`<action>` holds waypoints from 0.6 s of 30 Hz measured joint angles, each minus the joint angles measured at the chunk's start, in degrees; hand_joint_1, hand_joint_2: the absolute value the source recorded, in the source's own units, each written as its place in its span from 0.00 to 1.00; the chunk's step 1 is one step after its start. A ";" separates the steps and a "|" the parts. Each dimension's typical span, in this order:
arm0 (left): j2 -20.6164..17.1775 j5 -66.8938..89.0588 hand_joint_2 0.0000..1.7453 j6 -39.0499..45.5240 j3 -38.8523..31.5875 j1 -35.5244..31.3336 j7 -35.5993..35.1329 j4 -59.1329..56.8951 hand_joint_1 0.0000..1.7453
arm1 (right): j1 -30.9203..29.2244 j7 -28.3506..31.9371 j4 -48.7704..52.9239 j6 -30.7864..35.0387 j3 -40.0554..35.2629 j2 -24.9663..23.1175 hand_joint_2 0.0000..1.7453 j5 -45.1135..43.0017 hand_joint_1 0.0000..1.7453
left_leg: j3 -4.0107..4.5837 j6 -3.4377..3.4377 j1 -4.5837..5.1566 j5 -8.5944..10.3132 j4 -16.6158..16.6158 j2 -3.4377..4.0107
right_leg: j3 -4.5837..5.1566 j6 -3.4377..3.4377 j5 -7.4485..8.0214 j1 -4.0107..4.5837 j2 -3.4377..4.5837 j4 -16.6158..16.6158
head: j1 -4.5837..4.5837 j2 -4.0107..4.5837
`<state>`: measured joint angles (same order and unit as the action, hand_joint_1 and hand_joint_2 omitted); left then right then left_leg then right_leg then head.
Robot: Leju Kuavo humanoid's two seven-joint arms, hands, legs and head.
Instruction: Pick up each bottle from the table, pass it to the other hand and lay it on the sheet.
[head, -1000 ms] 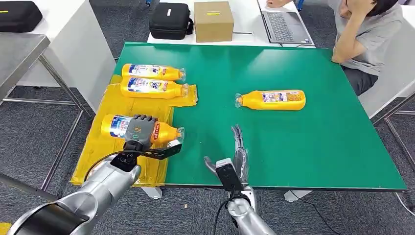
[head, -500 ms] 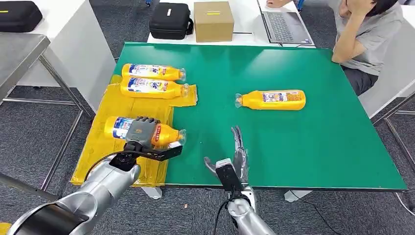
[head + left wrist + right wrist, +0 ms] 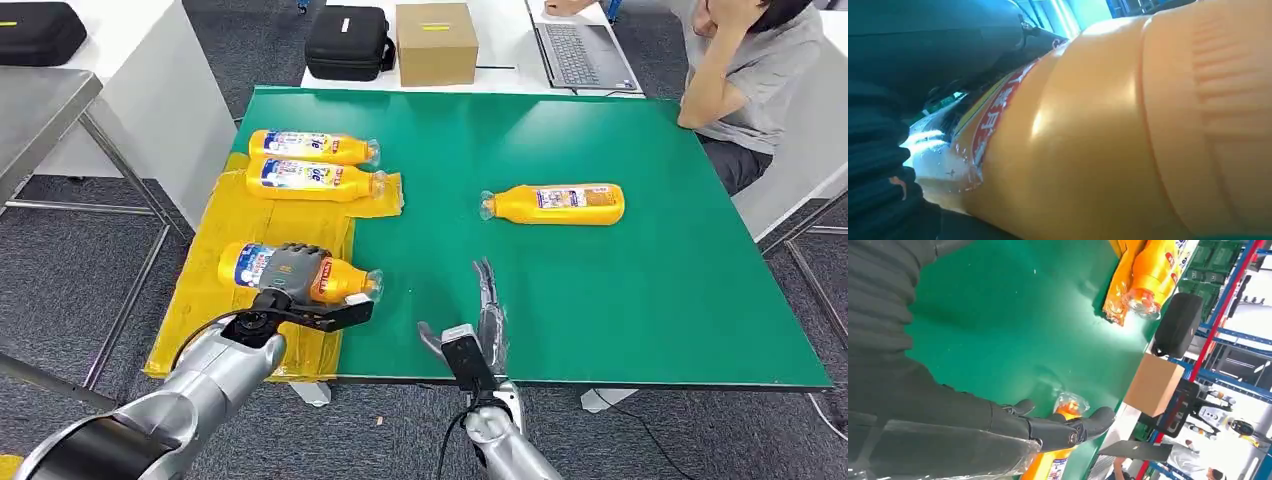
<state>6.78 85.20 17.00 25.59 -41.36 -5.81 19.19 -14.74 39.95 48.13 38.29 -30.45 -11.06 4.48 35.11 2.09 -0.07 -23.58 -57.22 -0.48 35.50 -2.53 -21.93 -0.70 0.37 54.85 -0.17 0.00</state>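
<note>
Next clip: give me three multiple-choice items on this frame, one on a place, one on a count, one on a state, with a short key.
1. Where does the bottle not yet moved lie?
A. on the bare green table
B. on the yellow sheet
C. on the cardboard box

2. How many orange bottles are in the head view?
A. two
B. four
C. six

3. What is the left hand doing?
A. hanging open
B. gripping a bottle over the sheet
C. touching the laptop

Key: 1 A, green table lies all around it, away from the yellow sheet. 2 B, two at the sheet's far end, one held, one apart. 3 B, its fingers wrap the held bottle.
</note>
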 measured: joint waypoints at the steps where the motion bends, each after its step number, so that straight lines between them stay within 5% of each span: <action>1: 0.00 0.00 1.00 0.00 0.00 -0.01 0.00 0.00 1.00 | 0.00 0.00 -0.02 0.00 0.00 0.00 1.00 -0.02 0.00 | 0.00 0.00 0.00 0.00 0.00 0.00 | 0.00 0.00 0.00 0.00 0.00 0.00 | 0.00 -0.02; 18: 0.39 -6.14 1.00 -0.79 -4.46 -0.10 7.35 -0.39 1.00 | -0.72 0.00 -0.90 0.11 0.00 0.02 1.00 -0.52 0.00 | 0.00 0.00 0.00 0.00 0.00 0.00 | 0.00 0.00 0.00 0.00 0.00 0.00 | -0.02 -0.02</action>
<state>7.17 79.06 16.22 21.13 -41.46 1.53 18.80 -15.46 39.95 47.23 38.40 -30.45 -11.04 3.96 35.10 2.09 -0.06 -23.57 -57.23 -0.48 35.50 -2.53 -21.93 -0.71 0.37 54.85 -0.20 -0.02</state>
